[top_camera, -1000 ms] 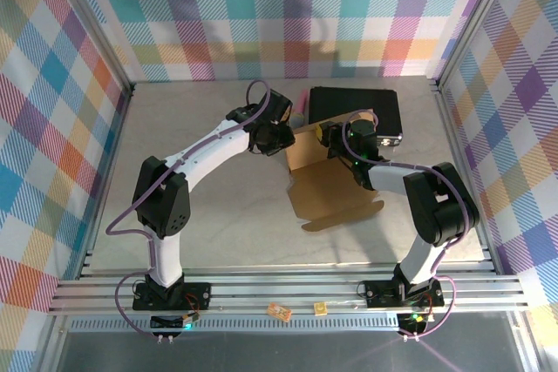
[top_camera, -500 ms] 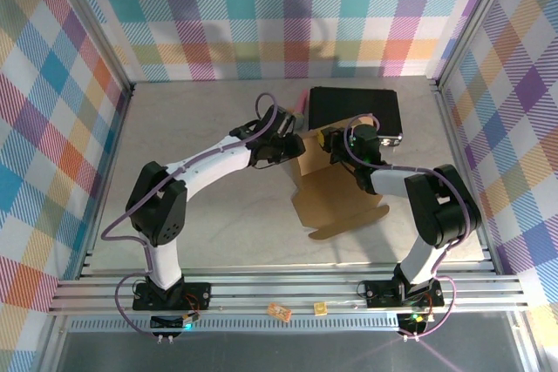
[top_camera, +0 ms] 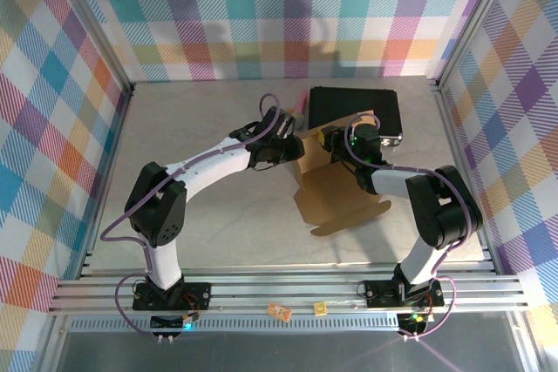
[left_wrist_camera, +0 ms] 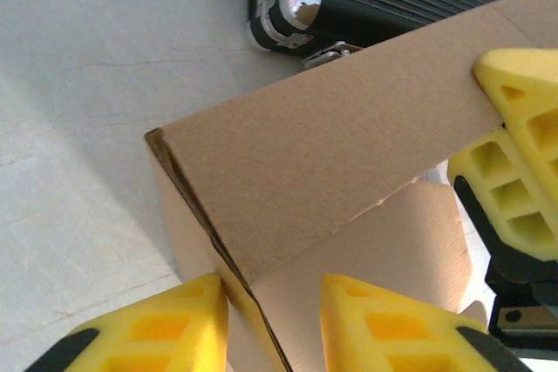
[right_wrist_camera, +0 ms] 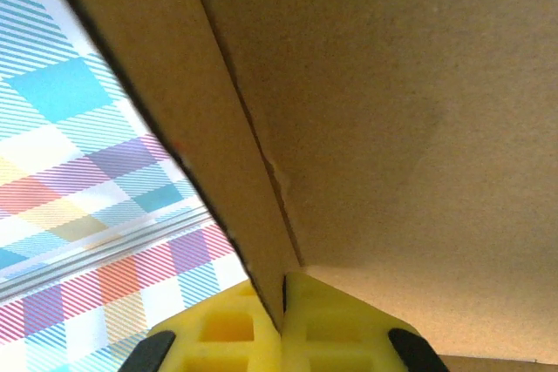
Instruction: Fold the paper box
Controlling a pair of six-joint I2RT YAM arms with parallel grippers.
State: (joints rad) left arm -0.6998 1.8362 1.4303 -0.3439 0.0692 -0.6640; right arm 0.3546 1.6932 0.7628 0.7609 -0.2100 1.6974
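Locate the paper box [top_camera: 336, 189] right of the table's centre, with its far side just beside the black case [top_camera: 353, 109]. It is plain brown corrugated cardboard, partly formed. The base panel lies flat on the table, a flap with a rounded tab points near-right, and the far wall stands raised. In the left wrist view you see that raised wall meet a side panel at a creased corner.

The left gripper [left_wrist_camera: 272, 330] straddles this corner with its jaws apart, one yellow finger on each side. The right gripper [right_wrist_camera: 281, 328] is clamped on a panel edge of the box, its fingers pressed together on the cardboard.

The table [top_camera: 200, 119] is a pale, mottled grey surface. Plaid panels [top_camera: 261, 15] in many colours enclose it on the left, far and right sides. An aluminium rail [top_camera: 288, 289] runs along the near edge.
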